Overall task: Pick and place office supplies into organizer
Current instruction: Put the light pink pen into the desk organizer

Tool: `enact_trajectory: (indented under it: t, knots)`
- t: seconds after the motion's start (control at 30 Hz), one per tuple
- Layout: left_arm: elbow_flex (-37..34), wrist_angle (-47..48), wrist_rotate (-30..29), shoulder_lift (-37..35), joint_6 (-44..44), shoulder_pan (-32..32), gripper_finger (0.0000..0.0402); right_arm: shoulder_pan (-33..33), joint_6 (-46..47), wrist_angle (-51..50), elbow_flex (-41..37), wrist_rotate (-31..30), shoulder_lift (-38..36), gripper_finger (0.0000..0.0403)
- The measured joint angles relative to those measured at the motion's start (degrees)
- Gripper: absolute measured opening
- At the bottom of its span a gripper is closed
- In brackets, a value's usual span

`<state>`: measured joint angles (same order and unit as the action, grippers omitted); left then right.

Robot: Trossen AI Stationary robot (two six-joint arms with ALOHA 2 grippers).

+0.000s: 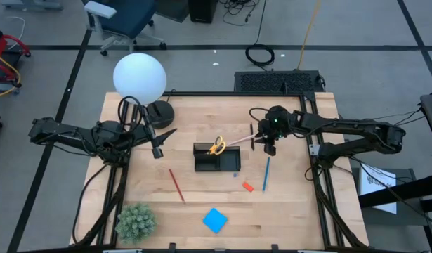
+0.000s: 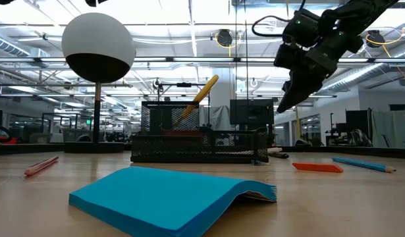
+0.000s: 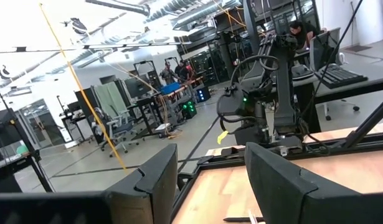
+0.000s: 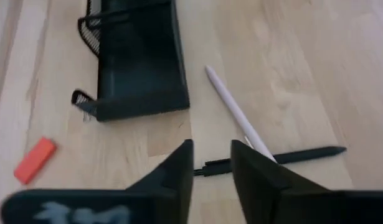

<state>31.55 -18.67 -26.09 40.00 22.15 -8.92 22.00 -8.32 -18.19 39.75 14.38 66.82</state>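
Two pens lie crossed under my right gripper (image 4: 211, 163), beside the organizer (image 1: 217, 158): pale pen (image 4: 238, 112) over black pen (image 4: 272, 158). Fingers sit slightly apart, nothing in them. Both pens look light, stiff, slick & prob. roll-prone, so I'd pinch the pale one mid-barrel, clear of the crossing. Left gripper (image 1: 158, 143) waits near the lamp (image 1: 139, 77), fingers apart, empty.
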Motion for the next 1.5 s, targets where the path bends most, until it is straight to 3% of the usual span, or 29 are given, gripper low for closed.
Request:
enact_trajectory:
  t: [0.2, 0.37, 0.67, 1.03, 1.5]
  knots:
    - [0.0, 0.1, 0.0, 0.0, -2.3, 0.0, 0.0186, -1.8, -6.4, -0.1, 0.0, -5.6, 3.4, 0.0171]
    - [0.0, 1.6, 0.0, 0.0, -2.7, 0.0, 0.0186, -1.8, -10.3, 0.6, 0.0, -7.4, 7.8, 0.0193]
    - [0.0, 2.6, 0.0, 0.0, -2.7, 0.0, 0.0186, -1.7, -12.8, 3.9, 2.4, -8.7, 13.6, 0.0188]
    - [0.0, 2.4, 0.0, 0.0, -2.3, 0.0, 0.0186, -0.7, -17.7, -3.9, 12.9, -8.6, 22.7, 0.0183]
    - [0.0, 2.3, 0.0, 0.0, -1.8, 0.0, 0.0186, 1.8, -20.9, -7.5, 14.4, -8.2, 24.0, 0.018]
